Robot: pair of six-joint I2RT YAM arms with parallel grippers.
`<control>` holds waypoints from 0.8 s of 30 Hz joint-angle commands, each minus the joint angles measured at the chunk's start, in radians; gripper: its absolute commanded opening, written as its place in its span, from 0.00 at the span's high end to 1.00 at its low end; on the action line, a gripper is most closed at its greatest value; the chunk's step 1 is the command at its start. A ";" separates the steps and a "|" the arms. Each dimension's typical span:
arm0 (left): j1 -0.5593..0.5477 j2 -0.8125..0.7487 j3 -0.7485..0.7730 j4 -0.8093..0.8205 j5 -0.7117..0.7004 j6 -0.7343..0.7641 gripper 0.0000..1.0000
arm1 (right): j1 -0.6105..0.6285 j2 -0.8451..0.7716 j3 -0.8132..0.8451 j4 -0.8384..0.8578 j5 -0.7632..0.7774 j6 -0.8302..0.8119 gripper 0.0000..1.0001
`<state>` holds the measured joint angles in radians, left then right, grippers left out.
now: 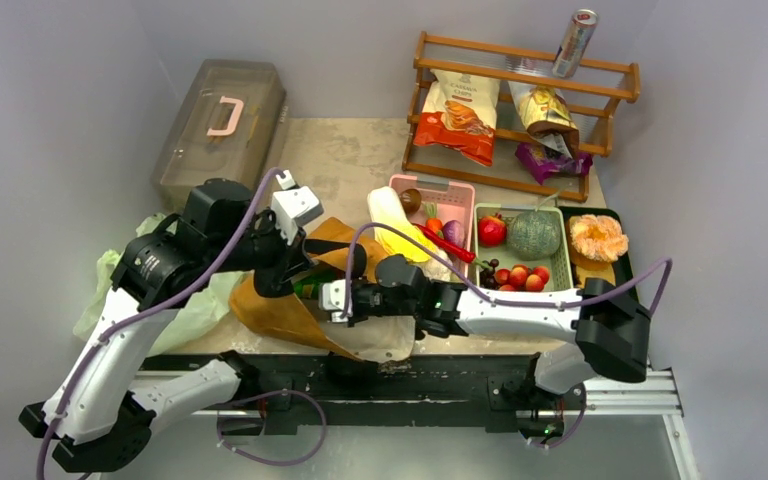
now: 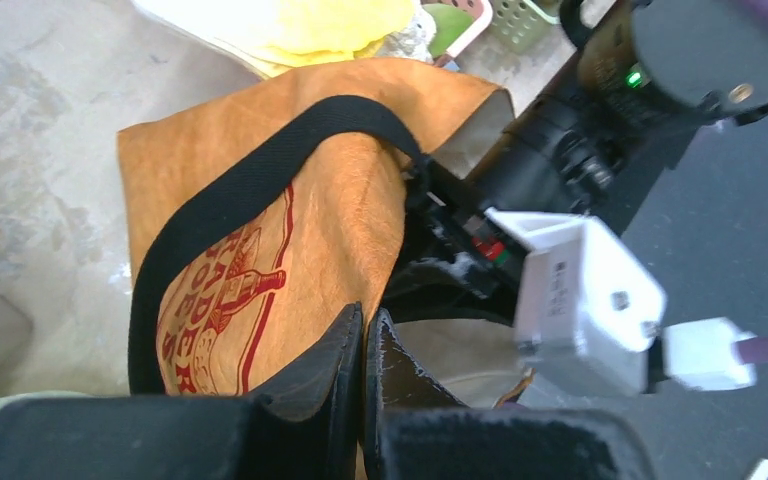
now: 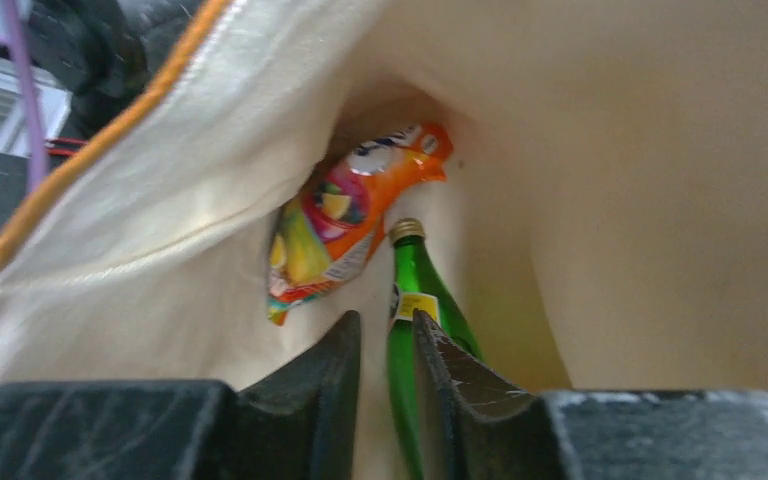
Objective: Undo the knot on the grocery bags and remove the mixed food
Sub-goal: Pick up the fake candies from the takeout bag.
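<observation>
Fingers of my right gripper (image 3: 385, 322) stand narrowly apart inside the mustard-brown tote (image 3: 610, 150), the green bottle (image 3: 415, 290) showing in their gap; whether they grip it I cannot tell. An orange snack packet (image 3: 335, 225) lies just beside its neck. My left gripper (image 2: 365, 325) pinches the tote's rim.

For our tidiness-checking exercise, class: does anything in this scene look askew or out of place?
Yes, though the silver can stands upright on the top rail of the wooden rack. The mustard tote lies slumped on its side.
</observation>
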<state>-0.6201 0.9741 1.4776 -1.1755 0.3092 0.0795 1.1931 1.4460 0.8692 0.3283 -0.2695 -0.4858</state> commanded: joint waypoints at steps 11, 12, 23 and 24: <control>0.203 -0.035 -0.132 0.246 0.358 -0.140 1.00 | 0.010 0.252 0.059 0.186 -0.042 -0.129 0.31; 0.203 -0.030 -0.127 0.241 0.346 -0.126 1.00 | 0.010 0.273 0.071 0.195 -0.043 -0.132 0.29; 0.209 0.000 -0.106 0.217 0.380 -0.084 1.00 | 0.010 0.462 0.191 0.231 -0.018 -0.139 0.11; 0.209 0.002 -0.106 0.215 0.385 -0.084 1.00 | 0.010 0.475 0.204 0.222 -0.022 -0.141 0.09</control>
<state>-0.4126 0.9741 1.3365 -1.0649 0.6033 -0.0147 1.1984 1.8759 1.0180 0.5629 -0.2901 -0.6014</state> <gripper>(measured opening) 0.015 0.872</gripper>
